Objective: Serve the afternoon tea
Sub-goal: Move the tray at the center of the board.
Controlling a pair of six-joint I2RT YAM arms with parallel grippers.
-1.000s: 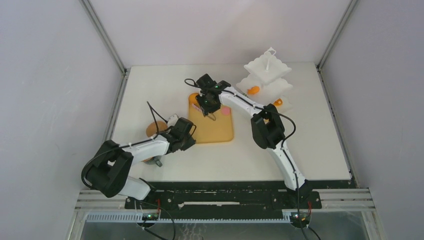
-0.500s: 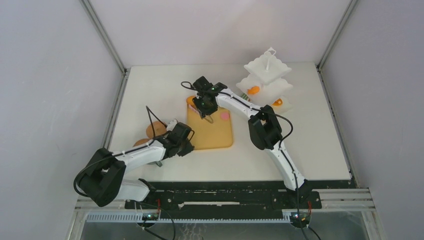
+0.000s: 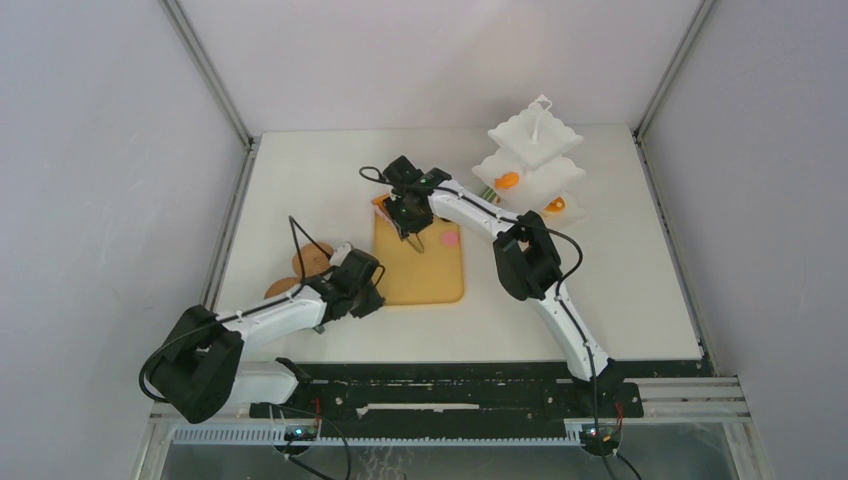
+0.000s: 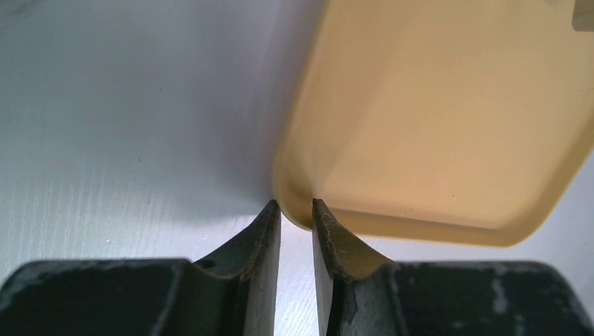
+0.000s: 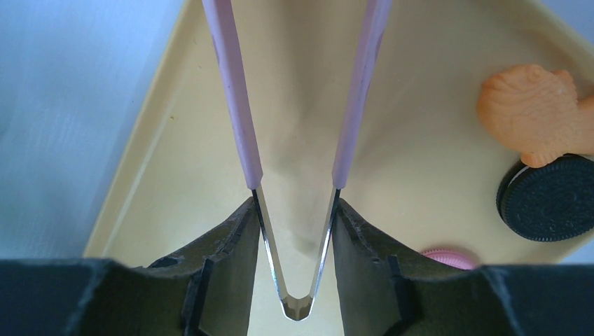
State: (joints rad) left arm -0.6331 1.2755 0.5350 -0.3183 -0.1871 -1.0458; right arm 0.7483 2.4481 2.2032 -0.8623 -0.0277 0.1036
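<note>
Since a second ago the tan tray has slid toward 6 o'clock, and the left arm has drawn back toward its base at 7 o'clock. That arm stretches low across the counter and partly covers the cork coasters at the tray's 9 o'clock. The left claw is clenched on the rim at the tray's 7 o'clock corner. Its wrist view cuts off most of the tray.

The right arm rises from 5 o'clock, bends at a raised elbow and reaches the tray's 11 o'clock corner. The right claw grasps thin pink tongs near their hinge; their tips run off the top of the wrist view. On the tray sit an orange pastry, a black round and a pink round. At the counter's 2 o'clock a white tiered stand holds orange tarts, too small to make out.
</note>
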